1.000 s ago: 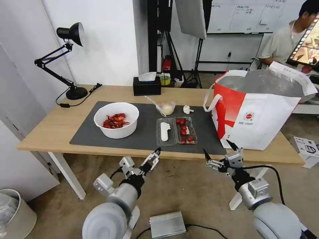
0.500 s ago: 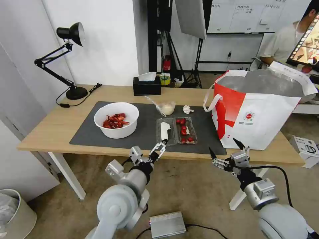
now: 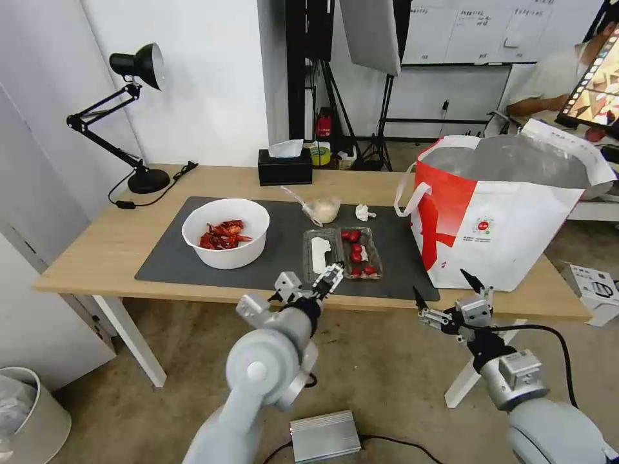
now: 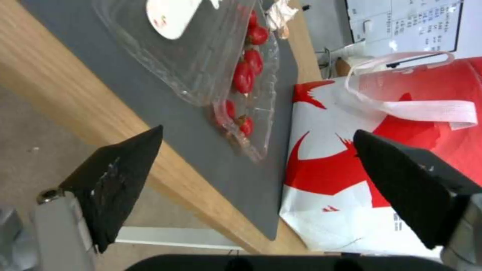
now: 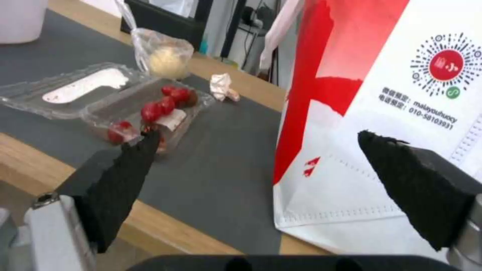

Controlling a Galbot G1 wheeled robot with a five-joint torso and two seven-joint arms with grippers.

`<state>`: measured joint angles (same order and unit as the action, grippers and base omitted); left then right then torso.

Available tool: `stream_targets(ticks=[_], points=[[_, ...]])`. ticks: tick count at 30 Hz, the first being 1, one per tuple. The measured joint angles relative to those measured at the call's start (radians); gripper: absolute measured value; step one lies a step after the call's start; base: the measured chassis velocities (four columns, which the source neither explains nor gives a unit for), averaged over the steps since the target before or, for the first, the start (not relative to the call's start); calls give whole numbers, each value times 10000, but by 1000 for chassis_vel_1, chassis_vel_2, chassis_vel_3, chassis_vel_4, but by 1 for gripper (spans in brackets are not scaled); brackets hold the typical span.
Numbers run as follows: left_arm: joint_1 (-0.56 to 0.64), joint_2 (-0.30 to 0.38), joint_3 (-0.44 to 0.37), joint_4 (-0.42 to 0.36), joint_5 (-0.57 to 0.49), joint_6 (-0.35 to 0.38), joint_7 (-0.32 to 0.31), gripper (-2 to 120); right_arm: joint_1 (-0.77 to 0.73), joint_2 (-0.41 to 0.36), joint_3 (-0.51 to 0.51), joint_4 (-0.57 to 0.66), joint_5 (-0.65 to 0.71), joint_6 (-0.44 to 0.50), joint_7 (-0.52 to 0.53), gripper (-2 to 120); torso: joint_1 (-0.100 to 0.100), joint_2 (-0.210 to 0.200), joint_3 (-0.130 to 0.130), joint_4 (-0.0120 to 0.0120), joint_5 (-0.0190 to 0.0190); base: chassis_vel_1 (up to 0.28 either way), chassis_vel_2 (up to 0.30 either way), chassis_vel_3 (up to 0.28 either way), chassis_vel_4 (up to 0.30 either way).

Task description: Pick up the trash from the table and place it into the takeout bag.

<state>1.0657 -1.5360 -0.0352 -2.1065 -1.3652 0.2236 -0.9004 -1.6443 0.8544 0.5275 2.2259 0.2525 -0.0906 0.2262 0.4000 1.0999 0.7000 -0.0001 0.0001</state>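
Fingers apart on the left gripper (image 3: 330,276), low centre of the head view, at the table (image 3: 97,251) edge by the clear tray (image 3: 343,253). Right gripper (image 3: 449,295) spread too, lower right, before the takeout bag (image 3: 509,219). Right wrist view catches the crumpled tissue (image 5: 221,86); head view adds the bowl (image 3: 225,233), centre-left.

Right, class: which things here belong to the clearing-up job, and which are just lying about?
Job: bowl of shells, plastic tray, small plastic bag, tissue, takeout bag, table.
Lying about: desk lamp, tissue box, bin, metal box.
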Motion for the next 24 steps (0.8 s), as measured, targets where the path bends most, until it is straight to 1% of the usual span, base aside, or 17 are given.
stream_targets(ticks=[2, 7, 10, 16, 24], points=[[-211, -181, 59, 206, 16, -76, -162, 100, -27, 47, 1, -19, -44, 18, 1, 100, 0, 0, -1, 1, 0, 0, 0, 0, 0], [-429, -356, 133, 484, 45, -139, -327, 100, -37, 86, 15, -64, -85, 72, 3, 100, 0, 0, -1, 0, 0, 0, 0, 0, 0], [-623, -528, 189, 795, 102, -195, -471, 100, -68, 115, 28, -104, -115, 160, 6, 100, 0, 0, 0, 1, 0, 0, 0, 0, 0], [-938, -590, 375, 1210, 283, -366, -533, 100, -103, 125, 49, -113, -128, 192, 7, 100, 0, 0, 0, 1, 0, 0, 0, 0, 0], [-1400, -484, 446, 1570, 80, -343, -668, 100, -96, 92, 59, -182, -128, 223, 7, 100, 0, 0, 0, 1, 0, 0, 0, 0, 0]])
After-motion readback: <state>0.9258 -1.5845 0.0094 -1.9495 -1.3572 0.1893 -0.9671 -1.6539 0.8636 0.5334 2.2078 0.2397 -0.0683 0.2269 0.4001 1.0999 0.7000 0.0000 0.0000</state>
